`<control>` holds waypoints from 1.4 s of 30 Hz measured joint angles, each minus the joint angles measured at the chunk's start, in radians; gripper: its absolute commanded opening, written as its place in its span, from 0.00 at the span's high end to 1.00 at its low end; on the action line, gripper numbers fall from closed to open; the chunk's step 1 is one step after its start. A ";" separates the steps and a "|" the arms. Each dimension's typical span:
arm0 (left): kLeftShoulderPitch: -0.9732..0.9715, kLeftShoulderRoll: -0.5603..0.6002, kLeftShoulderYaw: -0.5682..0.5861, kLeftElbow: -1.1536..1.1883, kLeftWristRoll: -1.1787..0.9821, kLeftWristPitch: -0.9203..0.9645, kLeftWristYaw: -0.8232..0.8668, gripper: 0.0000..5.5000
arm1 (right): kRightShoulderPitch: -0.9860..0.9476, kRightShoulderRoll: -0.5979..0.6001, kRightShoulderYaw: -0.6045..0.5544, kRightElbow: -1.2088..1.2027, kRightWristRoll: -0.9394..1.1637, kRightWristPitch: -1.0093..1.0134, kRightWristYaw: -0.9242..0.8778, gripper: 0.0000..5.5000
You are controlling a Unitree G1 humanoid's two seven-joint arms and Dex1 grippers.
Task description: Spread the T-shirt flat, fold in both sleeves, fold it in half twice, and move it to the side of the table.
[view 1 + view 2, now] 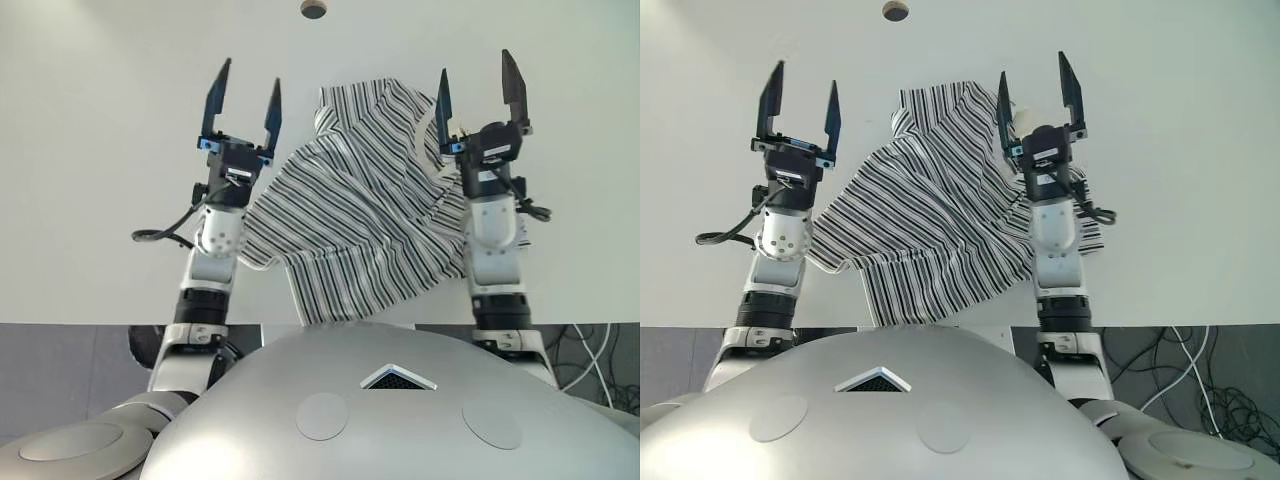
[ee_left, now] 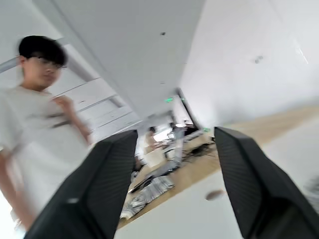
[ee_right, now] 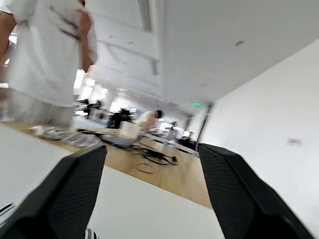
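in the left eye view, a black-and-white striped t-shirt (image 1: 350, 220) is seen lying rumpled on the white table (image 1: 100, 150), in the middle of the frame, between the two arms. its upper part is bunched into folds toward the top centre, and its lower hem reaches the near table edge at lower centre. the left gripper (image 1: 251, 78) is found at upper left of centre, just beside the shirt's left edge, with its two dark fingers spread and pointed toward the top of the frame; nothing is held between them. the right gripper (image 1: 475, 68) is found at upper right, likewise spread wide and empty, and the right forearm is laid across the shirt's right edge.

in the right eye view, a small round hole (image 1: 896, 11) is seen in the table at the top of the frame, apart from the shirt. loose cables (image 1: 1200, 380) are seen on the floor at lower right, beyond the table edge.

in the left wrist view, the two black fingers (image 2: 94, 194) of the left gripper are shown wide apart, with white table top and the room's ceiling seen through the gap.

in the right wrist view, the right gripper's fingers are shown parted in the same way, and a sliver of striped cloth is glimpsed close by one finger.
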 measured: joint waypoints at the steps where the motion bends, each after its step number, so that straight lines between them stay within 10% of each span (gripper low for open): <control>1: 0.002 0.026 -0.005 -0.005 0.009 0.001 -0.024 0.48 | 0.011 -0.039 0.001 -0.037 0.049 0.024 0.056 0.38; 13: -0.007 0.352 -0.156 0.112 0.307 -0.059 -0.157 0.48 | 0.262 -0.484 -0.085 -0.112 0.148 0.128 0.471 0.38; 28: -0.088 0.488 -0.249 0.208 0.462 -0.084 0.019 0.48 | 0.251 -0.610 -0.138 0.185 0.143 0.120 0.592 0.38; 42: -0.084 0.534 -0.266 0.190 0.437 -0.037 0.051 0.48 | -0.423 -0.641 0.171 0.733 -0.298 0.066 0.428 0.38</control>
